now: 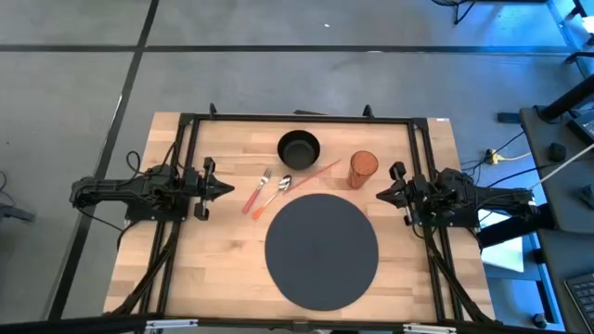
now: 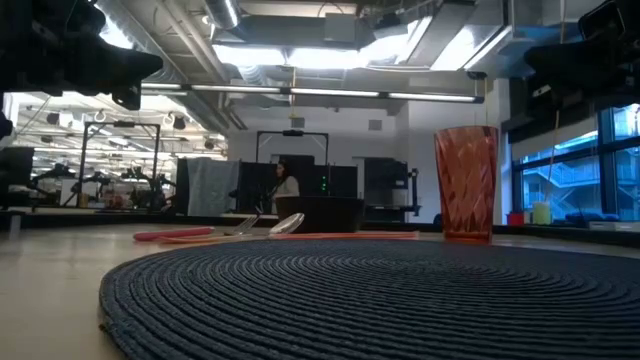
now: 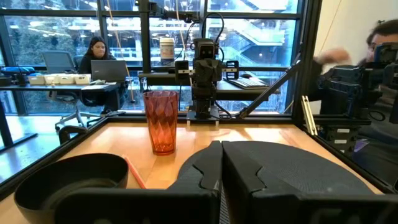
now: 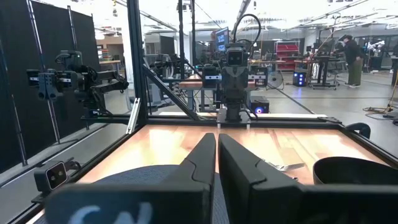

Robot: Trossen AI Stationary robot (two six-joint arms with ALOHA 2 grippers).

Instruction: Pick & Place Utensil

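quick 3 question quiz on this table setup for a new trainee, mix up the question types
1. True or false: the orange tumbler stands on the round dark placemat.
2. Which lies nearest the black bowl? A) the spoon B) the left gripper C) the right gripper
3. Fill in: both grippers are ____, holding nothing.

Key
1. False: it stands on bare wood beside the placemat.
2. A. The spoon, beside the red-handled fork.
3. Shut.

Red-handled fork, spoon side by side
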